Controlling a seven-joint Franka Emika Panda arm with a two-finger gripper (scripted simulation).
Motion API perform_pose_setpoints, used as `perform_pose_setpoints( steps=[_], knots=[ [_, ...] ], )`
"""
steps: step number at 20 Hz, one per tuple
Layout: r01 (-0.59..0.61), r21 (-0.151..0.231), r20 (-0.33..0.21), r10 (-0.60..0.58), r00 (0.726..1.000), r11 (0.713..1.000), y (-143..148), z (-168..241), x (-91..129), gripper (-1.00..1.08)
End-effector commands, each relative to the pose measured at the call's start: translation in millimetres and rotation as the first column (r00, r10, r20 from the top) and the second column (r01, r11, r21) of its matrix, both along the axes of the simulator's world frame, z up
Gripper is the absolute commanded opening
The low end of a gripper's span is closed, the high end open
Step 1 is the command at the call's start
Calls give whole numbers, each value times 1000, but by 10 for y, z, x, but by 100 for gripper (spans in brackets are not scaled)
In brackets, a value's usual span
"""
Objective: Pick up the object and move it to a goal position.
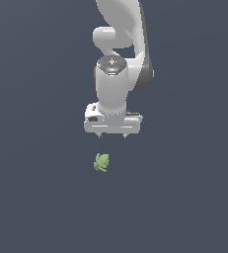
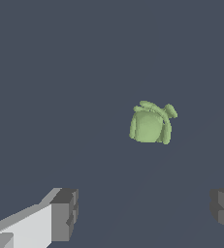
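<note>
The object (image 1: 101,162) is a small light-green leafy lump with ridged lobes, lying on the dark floor. In the exterior view it lies just below my white gripper (image 1: 113,135) and slightly toward that view's left. The gripper hangs above the floor, apart from the object, with its short fingertips (image 1: 125,136) spread wide. In the wrist view the object (image 2: 151,124) shows ahead of the two grey fingertips (image 2: 65,213), well outside the gap between them. My gripper (image 2: 142,213) is open and holds nothing.
A plain dark grey-blue floor (image 1: 36,197) fills both views. The white arm (image 1: 118,59) rises above the gripper toward the exterior view's top. No goal marker shows.
</note>
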State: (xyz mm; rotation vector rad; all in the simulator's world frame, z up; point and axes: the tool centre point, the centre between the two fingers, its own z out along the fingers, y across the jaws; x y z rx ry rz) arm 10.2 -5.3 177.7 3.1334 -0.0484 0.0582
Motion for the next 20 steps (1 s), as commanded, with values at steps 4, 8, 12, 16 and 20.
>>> perform_pose_setpoints(
  steps=[4, 8, 12, 16, 20],
  knots=[
    [-11, -4, 8, 11, 1000, 1000, 29, 30, 24, 100],
    [-52, -17, 37, 52, 998, 999, 138, 142, 104, 100],
    [-64, -21, 46, 65, 997, 998, 172, 180, 121, 100],
    [-54, -19, 41, 54, 998, 998, 141, 138, 136, 100],
    [-33, -15, 33, 33, 999, 999, 76, 41, 191, 100]
  ],
)
